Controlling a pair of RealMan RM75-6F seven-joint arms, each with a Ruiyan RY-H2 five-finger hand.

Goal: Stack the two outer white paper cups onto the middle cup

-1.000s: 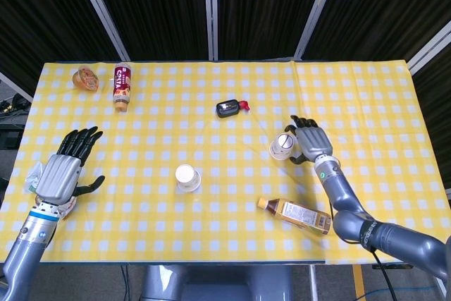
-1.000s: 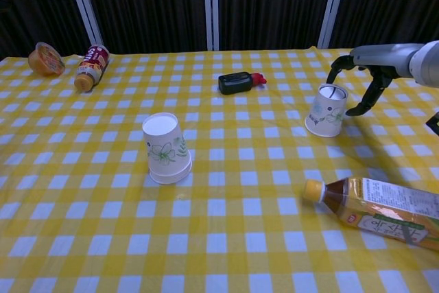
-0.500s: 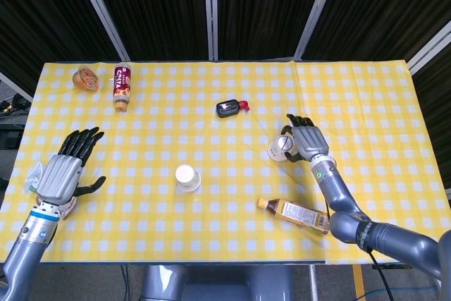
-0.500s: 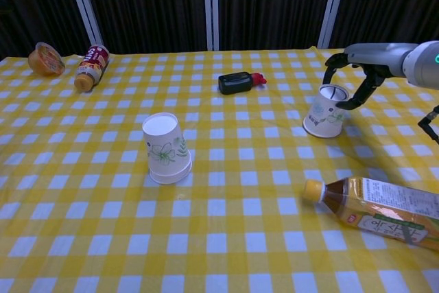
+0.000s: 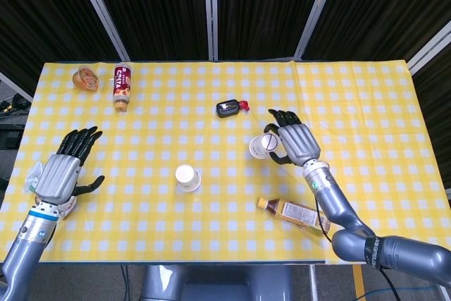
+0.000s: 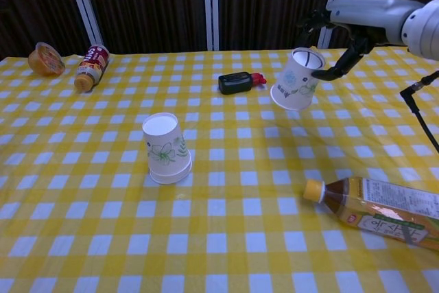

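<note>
Only in the head view we see our left hand (image 5: 62,171), fingers spread, empty, far left of the middle cup (image 6: 167,149). Right of it, our right hand (image 6: 341,39) grips a tilted cup (image 6: 296,79) aloft, beyond the tea bottle (image 6: 384,212).

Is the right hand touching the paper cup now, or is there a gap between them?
Touching. In the chest view the right hand grips the cup near its top, and the tilted cup hangs above the table.
</note>
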